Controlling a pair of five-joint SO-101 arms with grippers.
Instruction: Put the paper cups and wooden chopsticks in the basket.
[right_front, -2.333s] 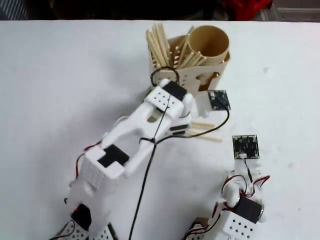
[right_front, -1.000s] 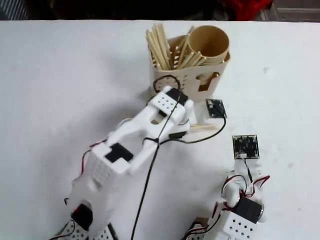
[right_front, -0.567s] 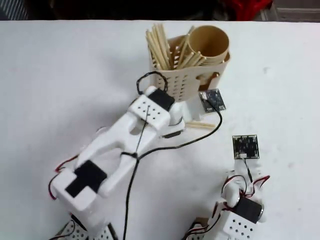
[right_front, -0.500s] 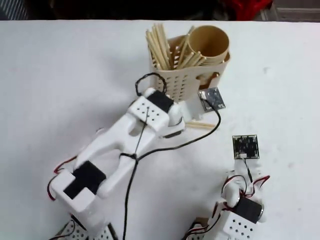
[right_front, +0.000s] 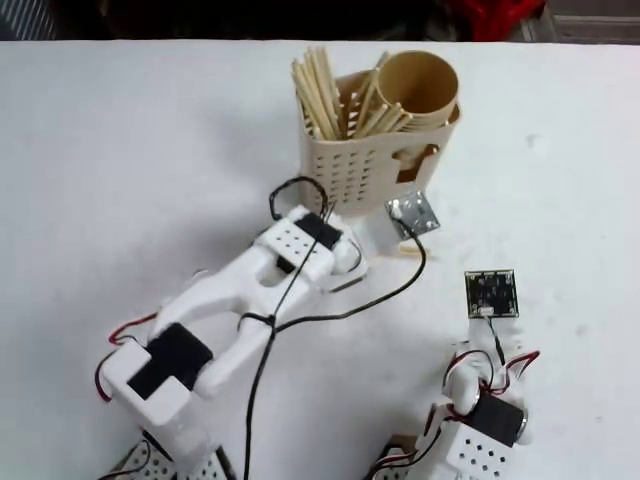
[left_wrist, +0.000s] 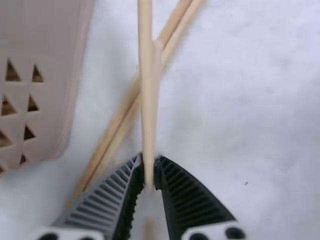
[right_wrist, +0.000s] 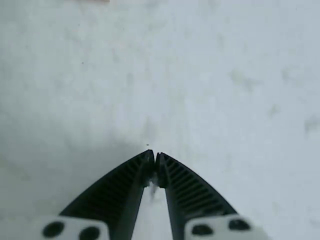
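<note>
The cream perforated basket (right_front: 372, 165) stands at the back of the white table, holding a bundle of wooden chopsticks (right_front: 320, 85) and a tan paper cup (right_front: 417, 85). In the left wrist view, my left gripper (left_wrist: 148, 162) is shut on one chopstick (left_wrist: 147, 90), right beside the basket's wall (left_wrist: 40, 75). Two more chopsticks (left_wrist: 120, 120) lie side by side on the table beneath it. From above, their ends (right_front: 410, 251) show just in front of the basket. My right gripper (right_wrist: 152, 157) is shut with nothing in it, low over bare table.
The left arm (right_front: 240, 300) stretches diagonally from the front left toward the basket, trailing a black cable (right_front: 265, 360). The right arm (right_front: 480, 415) sits folded at the front right, its camera board (right_front: 490, 292) facing up. White table lies open to the left and right.
The left arm has drawn back and leftward from the loose chopsticks, and its wrist camera has tilted. Fewer chopsticks show on the table from above. The right arm has not moved.
</note>
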